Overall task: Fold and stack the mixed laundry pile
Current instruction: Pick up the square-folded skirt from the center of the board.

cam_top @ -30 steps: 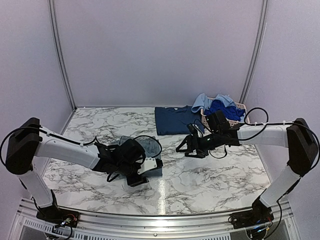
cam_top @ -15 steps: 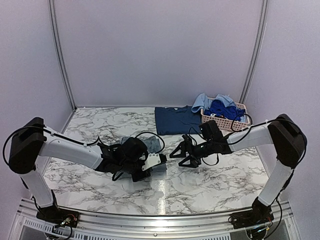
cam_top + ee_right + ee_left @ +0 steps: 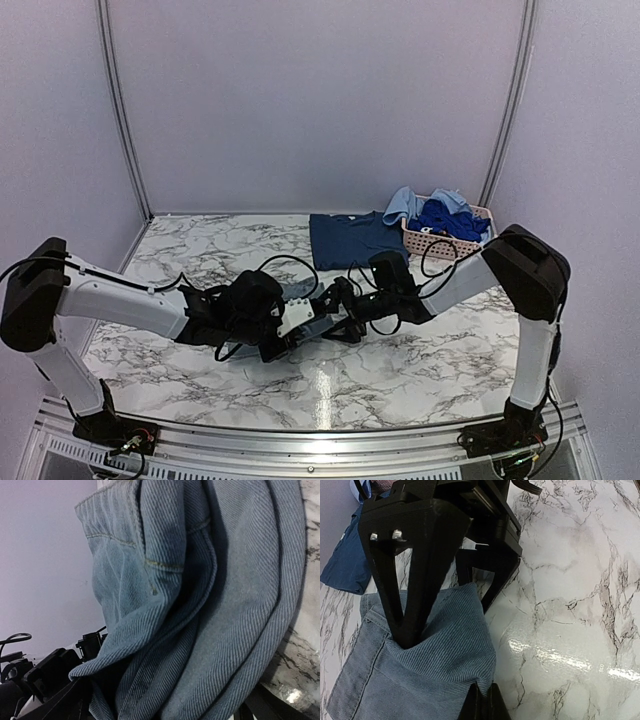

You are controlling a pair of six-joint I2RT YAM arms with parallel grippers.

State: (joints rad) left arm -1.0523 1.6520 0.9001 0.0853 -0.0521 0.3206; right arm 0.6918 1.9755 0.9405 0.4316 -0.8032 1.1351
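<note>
Left gripper [image 3: 482, 702] clenched on denim piece [image 3: 420, 675]; right gripper [image 3: 447, 625] spread wide, straddling it.

Top cam looks down across the whole surface [image 3: 400, 370] from behind; both wrist cams sit close, sharing the denim piece [image 3: 430, 660].

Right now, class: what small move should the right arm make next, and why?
Probably close the right pincer: it stands open around folds of the denim, while the left pincer is shut on the same piece, so both could then lift it.
</note>
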